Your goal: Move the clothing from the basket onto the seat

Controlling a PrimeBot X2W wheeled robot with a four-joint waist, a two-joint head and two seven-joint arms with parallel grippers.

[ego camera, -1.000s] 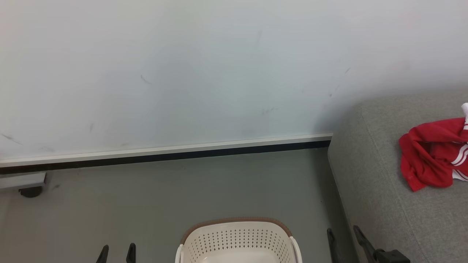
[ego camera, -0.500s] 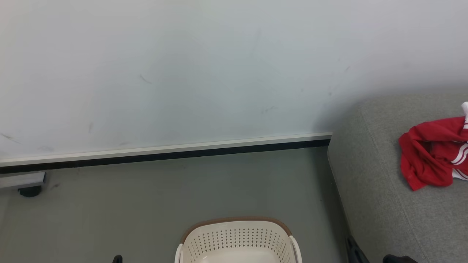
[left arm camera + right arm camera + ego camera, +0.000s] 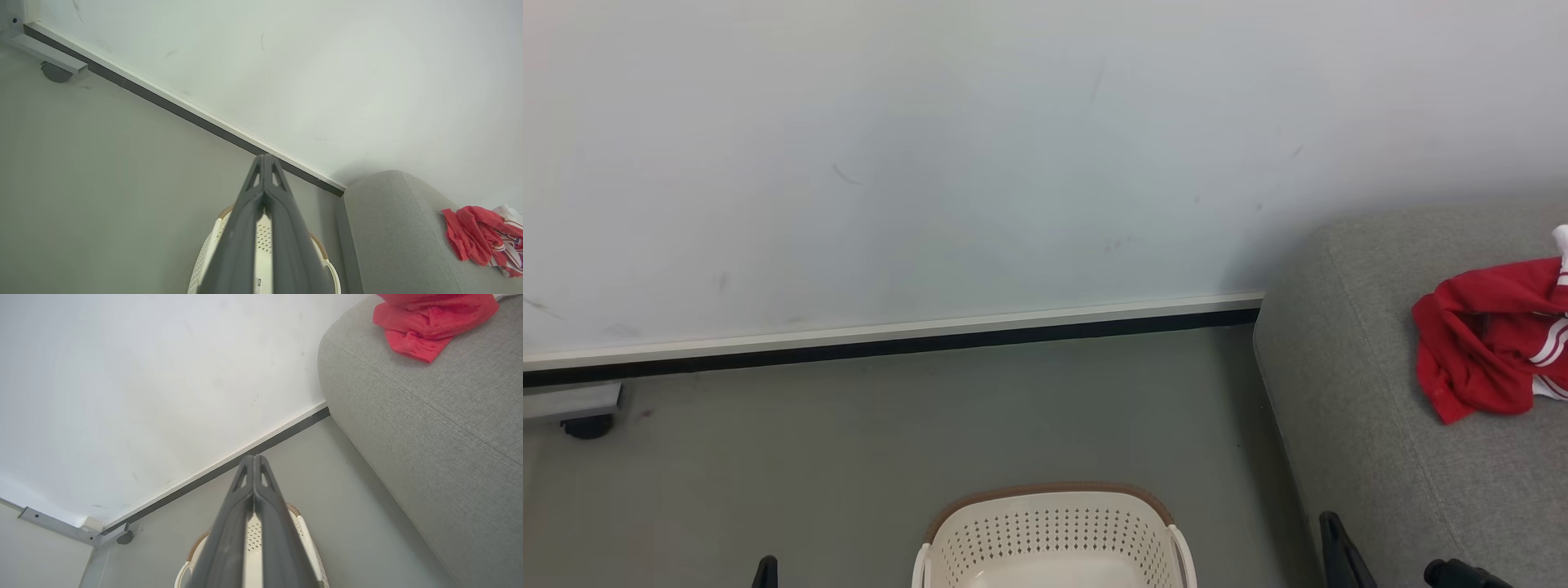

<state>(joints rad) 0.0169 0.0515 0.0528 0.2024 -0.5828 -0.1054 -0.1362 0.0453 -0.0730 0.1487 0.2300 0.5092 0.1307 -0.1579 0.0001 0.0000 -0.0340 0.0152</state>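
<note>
Two grippers, both closed, nothing held: the left gripper (image 3: 265, 157) and the right gripper (image 3: 254, 457) are each seen in their own wrist view with fingertips pressed together and no cloth between them. One heap of the clothing (image 3: 1486, 339) is seen crumpled on the seat (image 3: 1372, 457), at the right of the head view and cut by the frame edge, so no long axis can be read. The basket (image 3: 1049, 527) is set on the floor (image 3: 849, 457) at bottom centre, near the seat's left edge, between the two grippers. No red is seen in the part of it that is in frame. Key relation: seat and heap lie right of and ahead of both grippers, so the right arm is judged nearer for any drop-off. The basket lies below and between the fingertips, reachable by either. Task is judged done or nearly so; the basket's near part can't be checked.
</note>
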